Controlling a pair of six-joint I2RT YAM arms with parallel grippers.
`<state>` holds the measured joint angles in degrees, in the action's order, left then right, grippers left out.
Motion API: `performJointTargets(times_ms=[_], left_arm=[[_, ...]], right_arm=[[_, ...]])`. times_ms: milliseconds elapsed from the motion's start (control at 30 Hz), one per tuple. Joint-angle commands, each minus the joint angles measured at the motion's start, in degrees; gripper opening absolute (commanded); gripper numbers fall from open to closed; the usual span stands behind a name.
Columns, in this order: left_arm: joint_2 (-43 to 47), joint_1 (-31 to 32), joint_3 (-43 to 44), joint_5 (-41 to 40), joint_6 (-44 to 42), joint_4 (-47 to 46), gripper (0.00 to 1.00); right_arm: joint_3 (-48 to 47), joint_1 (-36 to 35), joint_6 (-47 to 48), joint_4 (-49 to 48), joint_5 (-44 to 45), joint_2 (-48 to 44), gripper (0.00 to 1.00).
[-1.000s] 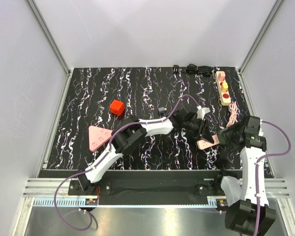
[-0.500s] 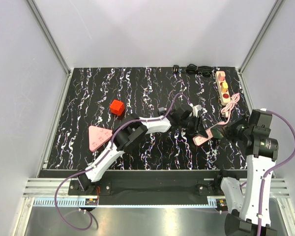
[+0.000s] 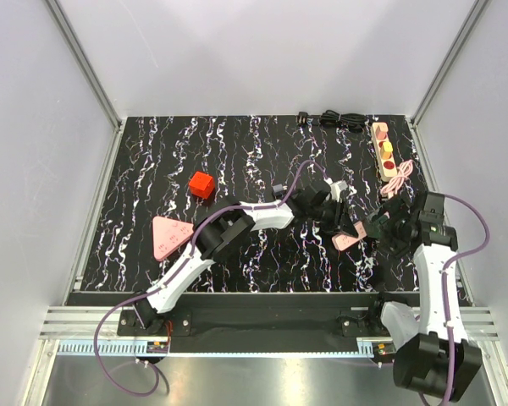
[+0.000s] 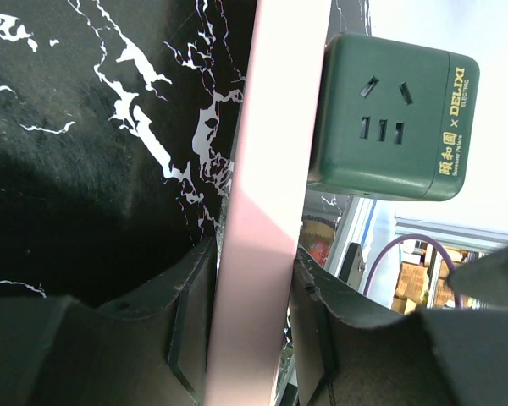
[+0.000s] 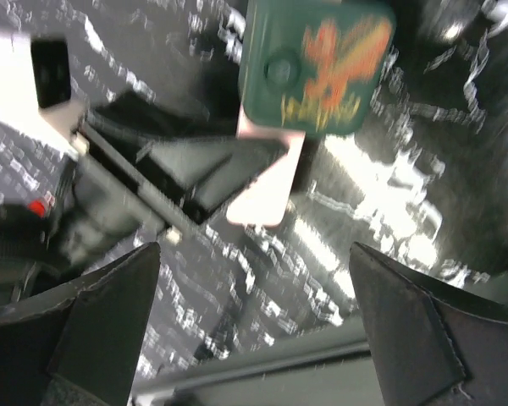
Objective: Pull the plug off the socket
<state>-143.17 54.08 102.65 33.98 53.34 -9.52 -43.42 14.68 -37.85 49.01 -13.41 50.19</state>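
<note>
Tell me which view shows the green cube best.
Left wrist: the green cube is sharp, its slotted face and gold lettering readable, beside the pink bar. Right wrist shows another face with an orange graphic, blurred. Top external: too small and dark to pick out.

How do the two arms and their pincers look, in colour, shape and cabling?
The left arm and the right arm are each built of white rounded links joined by black joints. A purple cable runs along each arm in loose loops. The left pincer and the right pincer have dark, matte, wedge-shaped fingers. No markings can be read on them.
</note>
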Motion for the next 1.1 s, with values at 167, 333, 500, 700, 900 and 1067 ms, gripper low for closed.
performJointTargets(times_ms=[167, 333, 500, 700, 900, 1067], left_arm=[[-3.60, -1.35, -4.12, -6.64, -0.52, 12.42, 0.00], [-3.34, -1.44, -4.83, -6.38, -0.43, 11.37, 0.00], [-2.99, -1.53, -5.97, -5.94, 0.01, 10.05, 0.00], [-2.99, -1.53, -5.97, -5.85, 0.01, 9.87, 0.00], [-2.99, -1.53, -6.06, -5.76, -0.08, 9.70, 0.00], [-2.81, -1.53, -6.23, -5.59, 0.09, 9.69, 0.00]], right_arm=[[0.70, -0.09, 1.29, -10.33, 4.71, 6.40, 1.00], [1.32, 0.17, 1.98, -13.68, 6.64, 10.79, 1.00], [2.72, 1.23, 2.51, -18.07, 6.30, 14.31, 1.00], [4.39, 1.23, 1.64, -23.61, 4.18, 18.44, 0.97], [4.83, 1.23, 1.81, -26.78, 5.06, 21.35, 0.92], [5.36, 1.32, 1.81, -28.88, 4.54, 23.19, 0.86]])
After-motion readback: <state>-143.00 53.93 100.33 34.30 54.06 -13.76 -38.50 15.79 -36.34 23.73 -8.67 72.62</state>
